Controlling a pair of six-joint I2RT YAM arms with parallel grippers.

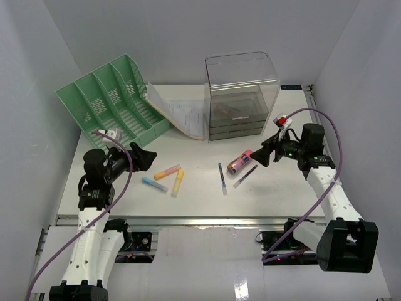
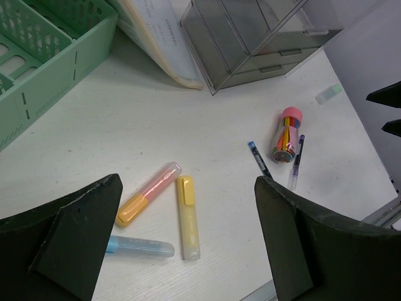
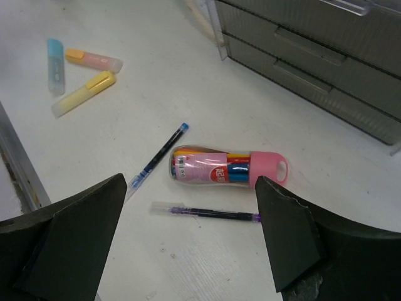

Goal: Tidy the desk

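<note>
Right end effector (image 1: 262,158): jaws spread wide, nothing between them, hovering above the right half of the bench (image 1: 207,204). Pink-capped pen tube (image 3: 229,168): on its side on the bench, just ahead of and below the jaws, long axis running from one jaw toward the other, cap end toward the drawer unit (image 1: 241,94). Purple pen (image 3: 207,213): just beside the tube on the arm's side, about parallel, touching or apart hard to tell. Blue pen (image 3: 156,157): angled off the tube's base end, close by.

Left end effector (image 1: 147,158): also fully open and empty, hanging over the left half of the bench, near the green tray (image 1: 113,100). Faces a loose cluster lying flat: orange-pink highlighter (image 2: 150,193), yellow highlighter (image 2: 187,216), pale blue highlighter (image 2: 139,246); yellow one's end touching or nearly touching the orange-pink one.

Judgement: tube and both pens nearer the right arm, highlighters nearer the left. For a grab on the tube, probably needs a wrist turn so the jaws close across the short width, not along the length. Purple pen close enough to get nudged. Loose papers (image 1: 182,113) between tray and drawer unit, well apart from both arms
</note>
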